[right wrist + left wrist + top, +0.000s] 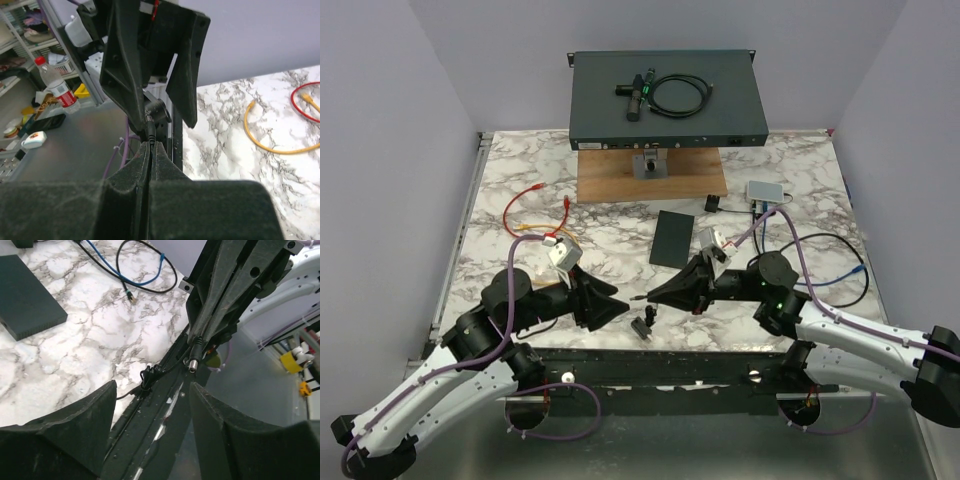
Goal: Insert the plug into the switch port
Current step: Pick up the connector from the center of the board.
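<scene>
The right gripper (151, 146), its black wedge fingers pressed together, pinches the plug (194, 363) by its thin black cord. The round metal tip pokes out over the marble desk's (610, 240) near edge. The left gripper (152, 387) faces it, fingers apart. The flat grey switch (665, 95) rests on a metal stand above a wooden board (620, 185) at the far edge.

Two grippers: left gripper (152, 390), right gripper (150, 146). One plug (194, 363). One network switch (665, 60) at top centre, with one coiled black lead (704, 98) on it. One wooden board (610, 182). One dark slab (673, 238), mid-frame. One marble tabletop (520, 275), and four loose cables there: red cable (292, 100), orange cable (246, 127), blue cable (161, 261), black cable (175, 276). One grey box (766, 190) and one small black cube (713, 203), upper right. One plastic bottle (56, 90), left of the right wrist view.
</scene>
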`<move>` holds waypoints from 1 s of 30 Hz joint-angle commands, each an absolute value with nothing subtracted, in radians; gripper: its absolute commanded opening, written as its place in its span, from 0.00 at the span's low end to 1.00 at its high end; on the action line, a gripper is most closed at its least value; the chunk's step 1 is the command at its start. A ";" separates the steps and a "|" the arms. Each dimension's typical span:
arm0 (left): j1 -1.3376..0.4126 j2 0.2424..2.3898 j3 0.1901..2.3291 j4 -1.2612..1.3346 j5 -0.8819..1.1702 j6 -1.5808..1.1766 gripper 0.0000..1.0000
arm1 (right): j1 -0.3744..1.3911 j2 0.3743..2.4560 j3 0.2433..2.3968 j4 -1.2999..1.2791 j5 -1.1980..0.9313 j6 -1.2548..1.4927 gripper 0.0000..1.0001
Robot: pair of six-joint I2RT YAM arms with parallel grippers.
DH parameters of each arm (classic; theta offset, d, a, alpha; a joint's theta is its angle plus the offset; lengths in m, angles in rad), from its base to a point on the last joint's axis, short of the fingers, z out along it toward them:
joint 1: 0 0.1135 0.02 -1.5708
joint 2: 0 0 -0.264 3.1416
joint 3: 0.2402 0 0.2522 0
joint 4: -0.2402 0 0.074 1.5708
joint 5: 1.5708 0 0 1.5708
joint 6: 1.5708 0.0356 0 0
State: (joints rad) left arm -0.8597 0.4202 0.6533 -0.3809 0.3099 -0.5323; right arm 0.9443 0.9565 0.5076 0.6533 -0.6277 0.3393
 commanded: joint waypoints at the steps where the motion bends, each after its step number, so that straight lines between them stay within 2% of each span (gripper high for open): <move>1: -0.861 0.401 0.642 -0.249 0.346 -0.660 0.57 | 0.953 0.967 0.497 0.783 -0.643 0.385 0.01; 13: -0.845 0.397 0.617 -0.166 0.422 -0.758 0.41 | 0.953 1.033 0.489 0.890 -0.667 0.420 0.01; 30: -0.825 0.390 0.586 -0.142 0.455 -0.790 0.24 | 0.953 1.037 0.478 0.902 -0.663 0.420 0.01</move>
